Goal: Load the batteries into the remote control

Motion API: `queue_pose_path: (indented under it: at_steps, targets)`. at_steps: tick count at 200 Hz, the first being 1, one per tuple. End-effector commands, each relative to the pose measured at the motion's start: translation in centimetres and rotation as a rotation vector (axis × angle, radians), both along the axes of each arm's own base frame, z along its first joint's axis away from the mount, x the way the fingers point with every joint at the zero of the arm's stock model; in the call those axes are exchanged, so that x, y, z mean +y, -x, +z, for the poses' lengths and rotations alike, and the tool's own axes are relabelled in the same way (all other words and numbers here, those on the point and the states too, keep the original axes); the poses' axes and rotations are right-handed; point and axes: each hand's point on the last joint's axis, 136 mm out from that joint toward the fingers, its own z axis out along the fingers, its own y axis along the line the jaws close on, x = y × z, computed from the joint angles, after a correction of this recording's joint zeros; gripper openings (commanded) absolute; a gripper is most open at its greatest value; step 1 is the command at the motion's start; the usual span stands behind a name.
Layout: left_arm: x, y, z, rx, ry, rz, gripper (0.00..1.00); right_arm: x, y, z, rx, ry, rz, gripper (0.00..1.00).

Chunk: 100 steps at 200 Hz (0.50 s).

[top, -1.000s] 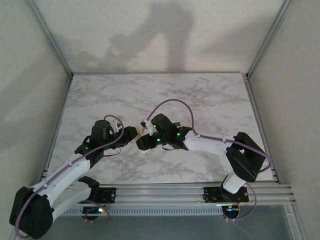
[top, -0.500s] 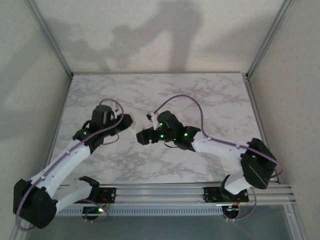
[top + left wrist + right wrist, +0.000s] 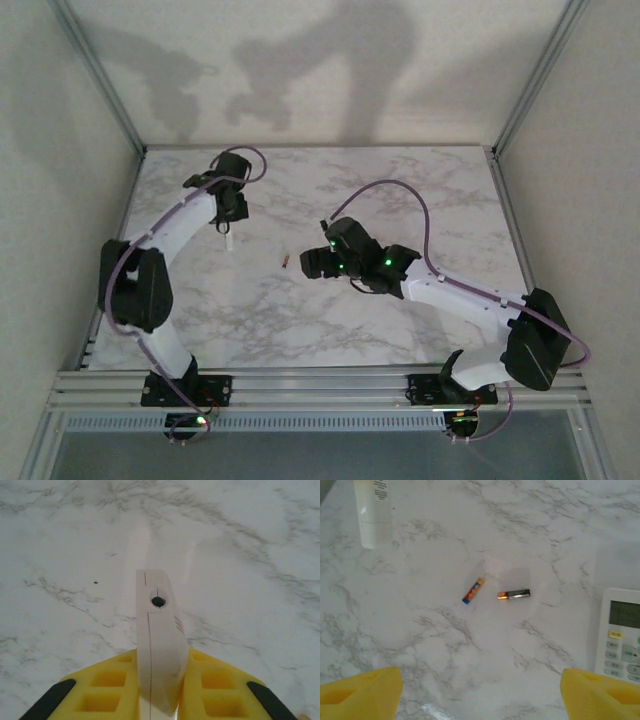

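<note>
Left tool (image 3: 160, 692): almost closed, yellow fingers (image 3: 115, 692) pinching a thin white plastic piece (image 3: 157, 640) from both sides. Piece set on edge between the pads, with a small dark hole near its far end, over bare marble table (image 3: 60, 555). Seen from overhead: out at the far left part of the table, white plastic piece hanging just below.

Right tool (image 3: 480, 695): spread wide, gripping nothing, one yellow fingertip (image 3: 360, 692) in each lower corner of its wrist view, bare marble between. Seen from overhead: near the middle of the table, well apart from the left tool.

Lying flat on the table ahead of the right tool: blue-and-red battery (image 3: 473, 590), slanted, and dark battery (image 3: 513, 595) with an orange end, nearly level. Near each other, not touching. Neither loaded into the remote.

Remote (image 3: 621, 635): white, face up on the table at the right edge of the right wrist view. Grey display at the far end, small buttons nearer. Apart from both batteries, to their right, partly cut off by the frame.
</note>
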Motion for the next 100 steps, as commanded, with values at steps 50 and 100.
queue_pose_path:
  at_steps: [50, 100]
  targets:
    - [0.9, -1.9, -6.7, 0.201, -0.087, 0.097, 0.12, -3.3, 0.6, -0.3, -0.022, 0.049, -0.044, 0.83]
    - [-1.7, -4.1, -9.7, 0.195, 0.076, 0.097, 0.32, -4.9, 1.0, 0.0, -0.044, 0.062, -0.056, 0.84]
